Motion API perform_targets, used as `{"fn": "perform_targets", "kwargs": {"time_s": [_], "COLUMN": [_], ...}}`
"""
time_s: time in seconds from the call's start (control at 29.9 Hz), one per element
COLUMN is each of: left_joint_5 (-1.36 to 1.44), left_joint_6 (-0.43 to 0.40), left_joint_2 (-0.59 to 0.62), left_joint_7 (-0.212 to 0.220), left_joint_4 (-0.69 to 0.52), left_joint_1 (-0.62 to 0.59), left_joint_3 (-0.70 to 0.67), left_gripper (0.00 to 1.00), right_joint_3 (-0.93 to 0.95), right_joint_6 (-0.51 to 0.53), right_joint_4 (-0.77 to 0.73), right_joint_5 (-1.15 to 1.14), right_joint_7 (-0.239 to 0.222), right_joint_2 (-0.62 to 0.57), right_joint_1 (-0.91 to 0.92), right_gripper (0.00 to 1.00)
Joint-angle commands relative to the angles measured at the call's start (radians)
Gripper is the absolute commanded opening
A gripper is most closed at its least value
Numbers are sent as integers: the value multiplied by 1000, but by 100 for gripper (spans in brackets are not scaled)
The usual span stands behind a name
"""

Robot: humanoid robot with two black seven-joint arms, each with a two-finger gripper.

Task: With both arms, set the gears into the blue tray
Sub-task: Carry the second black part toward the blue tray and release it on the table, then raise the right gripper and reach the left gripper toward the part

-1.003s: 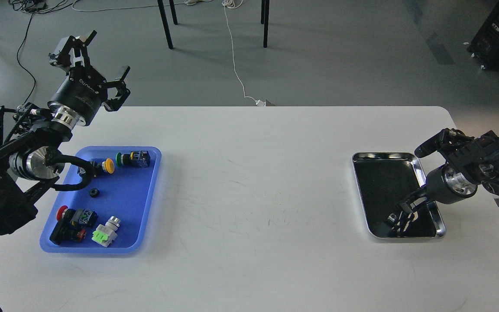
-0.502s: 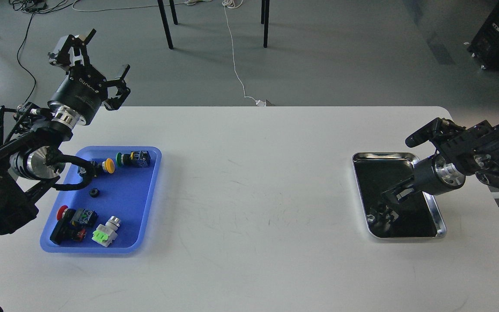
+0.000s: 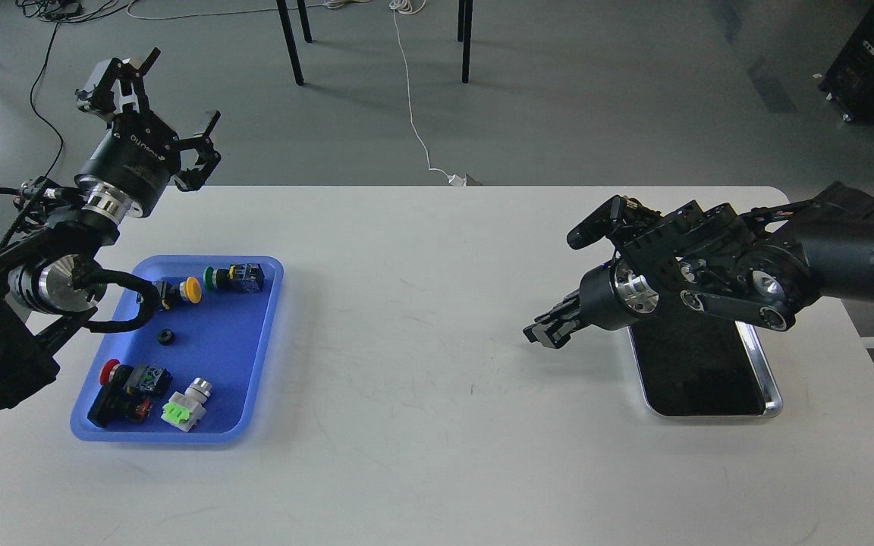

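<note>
The blue tray (image 3: 218, 356) lies on the left of the white table. One gear (image 3: 165, 337), a tiny black ring, rests on its floor near the middle. My left gripper (image 3: 177, 92) hangs open and empty, raised above the table's far left corner, behind the tray. My right gripper (image 3: 545, 334) hovers over the bare table just left of the steel tray (image 3: 710, 379). Its fingers are pressed together and point left. They are dark, and I cannot make out whether a gear sits between them.
Several push-button switches lie in the blue tray: yellow-capped (image 3: 183, 290), green-capped (image 3: 232, 277), red-capped (image 3: 126, 385) and white with green (image 3: 185, 406). The steel tray's dark inside shows nothing in it. Chair legs and cables are on the floor beyond the table.
My right gripper rose out of the steel tray and swung left, past its rim, over the table. My left gripper shifted slightly left and stayed open.
</note>
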Motion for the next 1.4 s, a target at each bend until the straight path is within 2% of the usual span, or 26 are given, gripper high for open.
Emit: {"fn": "perform_targets", "kwargs": {"time_s": [0.0, 0.13, 0.4, 0.43, 0.54, 0.8, 0.97, 1.07, 1.24, 1.37], "left_joint_5": [0, 0, -4, -4, -6, -6, -3, 2, 77, 283], "left_joint_6": [0, -9, -31, -31, -31, -31, -32, -35, -57, -46], "left_joint_2": [16, 22, 36, 36, 36, 42, 68, 68, 64, 62], "left_joint_7": [1, 1, 1, 1, 0, 1, 1, 6, 13, 13], "left_joint_4": [0, 0, 2, 2, 2, 2, -3, -5, -43, -145], "left_joint_1": [0, 1, 7, 9, 9, 7, 7, 4, -46, -94], "left_joint_3": [-1, 0, 0, 0, 0, 0, 0, 0, 6, 8], "left_gripper": [98, 98, 98, 98, 98, 98, 98, 98, 98, 98], "right_joint_3": [-2, -3, -3, -3, 1, 42, 167, 294, 507, 694], "right_joint_6": [-1, -1, -3, -4, -12, -32, -32, -30, -26, -21], "right_joint_4": [-41, -76, -87, -87, -87, -87, -88, -85, -58, -26], "right_joint_5": [19, 19, 19, 19, 20, 84, 156, 213, 302, 425], "right_joint_7": [0, 0, 0, 0, 0, 0, 0, 0, 0, 0], "right_joint_2": [98, 151, 151, 151, 151, 148, 25, -104, -286, -404], "right_joint_1": [-18, -53, -70, -70, -72, -61, -43, -55, -154, -298], "right_gripper": [23, 23, 25, 27, 44, 65, 84, 92, 93, 94]}}
